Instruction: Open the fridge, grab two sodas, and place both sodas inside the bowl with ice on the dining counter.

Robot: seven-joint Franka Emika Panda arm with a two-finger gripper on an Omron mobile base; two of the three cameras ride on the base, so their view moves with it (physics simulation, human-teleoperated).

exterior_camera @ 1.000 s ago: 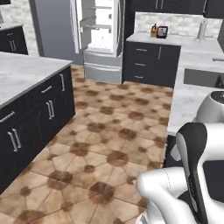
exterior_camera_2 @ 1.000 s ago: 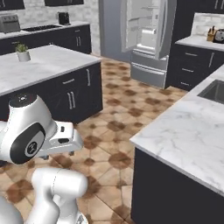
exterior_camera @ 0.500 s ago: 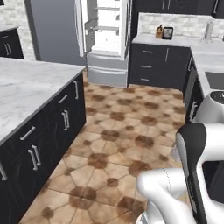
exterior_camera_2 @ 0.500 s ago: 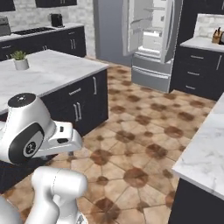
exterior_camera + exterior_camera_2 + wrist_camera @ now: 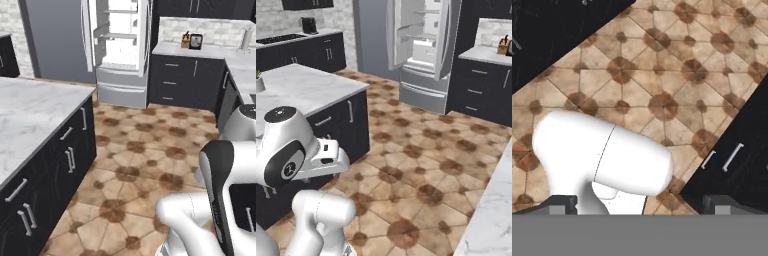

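Fridge standing open at far end of tiled floor, doors swung wide, giving access to white shelves. Marble worktop lying nearer than fridge, to its left. End effector spread wide, carrying nothing, pointing floorward, readying for soda pickup.

The whole scene has shifted across both base views, so the base has driven and turned, not the things. In the left base view the fridge, its doors open, has drawn closer and larger and now stands at upper centre rather than further back. The marble-topped island has spread across the left side and reaches further down the frame. The knife block has moved toward upper right. In the right base view the fridge has slid toward top centre, and the sink counter has shrunk to the lower right corner.
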